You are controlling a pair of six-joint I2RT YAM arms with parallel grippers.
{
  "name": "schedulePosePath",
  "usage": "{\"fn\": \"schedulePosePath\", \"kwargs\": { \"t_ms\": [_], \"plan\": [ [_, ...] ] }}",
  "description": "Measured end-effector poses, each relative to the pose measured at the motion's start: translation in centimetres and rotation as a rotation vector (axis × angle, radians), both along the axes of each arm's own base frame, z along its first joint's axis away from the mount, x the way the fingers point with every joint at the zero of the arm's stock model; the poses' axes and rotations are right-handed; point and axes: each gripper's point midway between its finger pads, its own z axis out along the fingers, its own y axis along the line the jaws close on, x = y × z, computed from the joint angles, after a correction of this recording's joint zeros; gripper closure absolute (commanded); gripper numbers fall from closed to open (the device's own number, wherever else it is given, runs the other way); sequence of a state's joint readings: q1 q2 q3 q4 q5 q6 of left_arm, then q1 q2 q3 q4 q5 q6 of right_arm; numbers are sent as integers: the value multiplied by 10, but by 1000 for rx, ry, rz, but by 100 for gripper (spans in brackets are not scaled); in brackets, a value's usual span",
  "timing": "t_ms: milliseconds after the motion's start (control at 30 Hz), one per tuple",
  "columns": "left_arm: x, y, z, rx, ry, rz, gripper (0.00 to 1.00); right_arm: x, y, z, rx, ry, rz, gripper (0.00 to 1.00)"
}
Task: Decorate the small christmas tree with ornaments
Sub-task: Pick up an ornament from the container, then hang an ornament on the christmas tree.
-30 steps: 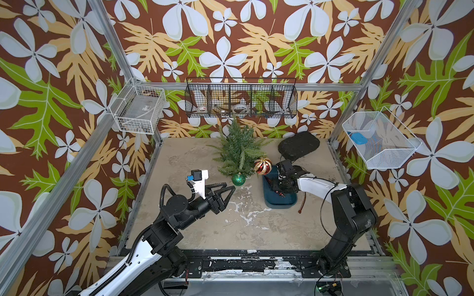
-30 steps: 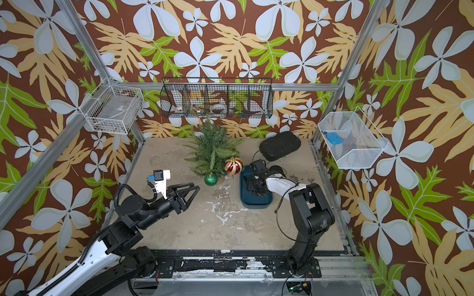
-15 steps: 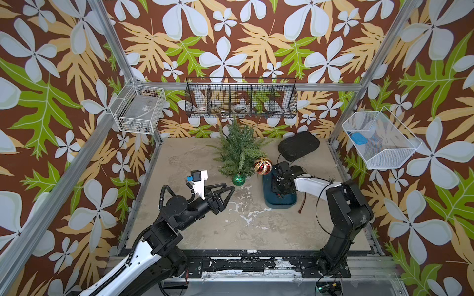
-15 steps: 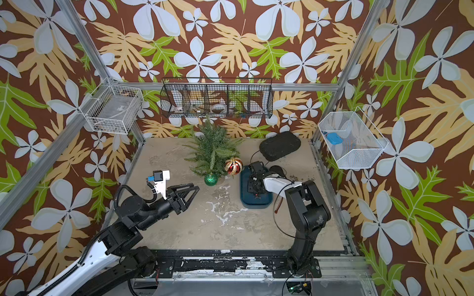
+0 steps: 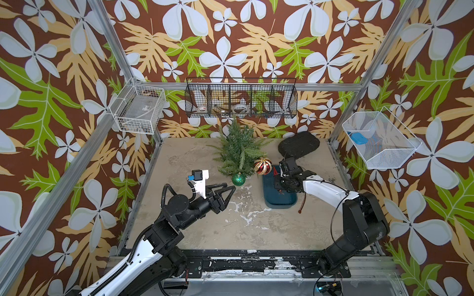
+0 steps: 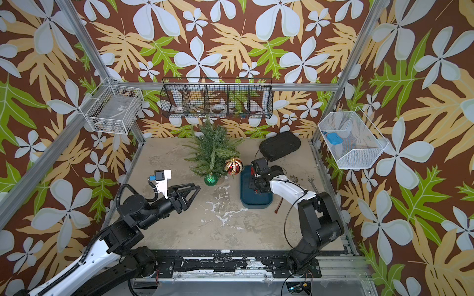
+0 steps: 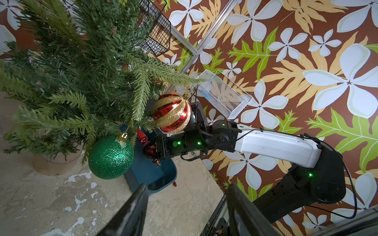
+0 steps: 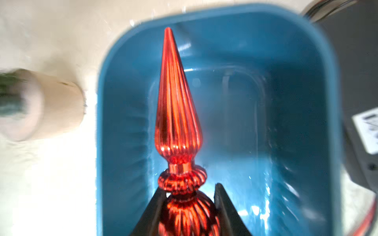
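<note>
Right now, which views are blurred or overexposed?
Right wrist view: blurred, tree base smeared, table washed out, highlights on the red drop and blue tray. Left wrist view: sharp, green ball sparkling. Both top views: sharp, evenly lit.

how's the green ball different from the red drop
The green ball is round; the red drop is slim, ribbed and pointed. The green ball is glittery, the red drop glossy. The green ball hangs from the tree; the red drop is gripped in the right claw over the blue tray. Both are ornaments.
</note>
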State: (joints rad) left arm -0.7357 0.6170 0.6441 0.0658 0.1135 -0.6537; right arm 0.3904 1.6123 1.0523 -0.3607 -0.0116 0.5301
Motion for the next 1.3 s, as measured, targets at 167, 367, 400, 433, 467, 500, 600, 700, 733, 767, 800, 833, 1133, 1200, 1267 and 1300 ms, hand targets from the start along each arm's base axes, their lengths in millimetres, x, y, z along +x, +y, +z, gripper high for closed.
{"fn": "schedulePosePath", "kwargs": {
  "t_ms": [167, 367, 400, 433, 467, 500, 600, 700, 733, 767, 800, 833, 1133, 1200, 1267, 1300],
  "plan": [
    [-1, -5, 1, -1, 6, -25, 36, -9, -8, 57, 117, -114, -40, 66],
    [0, -19, 13, -36, -5, -85, 37, -25, -6, 169, 299, -366, -31, 65],
    [0, -23, 14, -39, -9, -102, 37, -28, -5, 183, 325, -397, -30, 65],
    [0, -27, 15, -44, -8, -122, 38, -31, -4, 200, 361, -432, -29, 66],
    [0, -32, 16, -56, -3, -141, 38, -35, -3, 217, 394, -470, -16, 66],
    [0, -35, 16, -64, 5, -155, 39, -38, -1, 228, 426, -492, -14, 66],
    [-4, -43, 30, -103, -15, -196, 40, -50, 7, 267, 523, -566, 24, 66],
    [-10, -52, 49, -147, -47, -243, 42, -61, 21, 302, 616, -631, 74, 66],
    [-12, -56, 55, -162, -55, -258, 42, -66, 26, 313, 642, -652, 100, 66],
    [-14, -61, 62, -173, -70, -278, 42, -71, 32, 322, 678, -663, 121, 66],
    [-14, -65, 67, -183, -76, -287, 42, -74, 36, 330, 694, -679, 137, 66],
    [-14, -69, 71, -192, -81, -298, 42, -77, 39, 338, 711, -696, 154, 65],
    [-17, -124, 110, -211, -95, -381, 47, -93, 63, 367, 793, -735, 236, 65],
    [-9, -131, 110, -197, -78, -361, 50, -96, 67, 367, 796, -734, 249, 65],
    [-1, -136, 108, -179, -62, -336, 51, -98, 69, 368, 796, -736, 254, 65],
    [1, -138, 107, -173, -58, -330, 51, -98, 68, 368, 796, -737, 252, 65]
  ]
}}
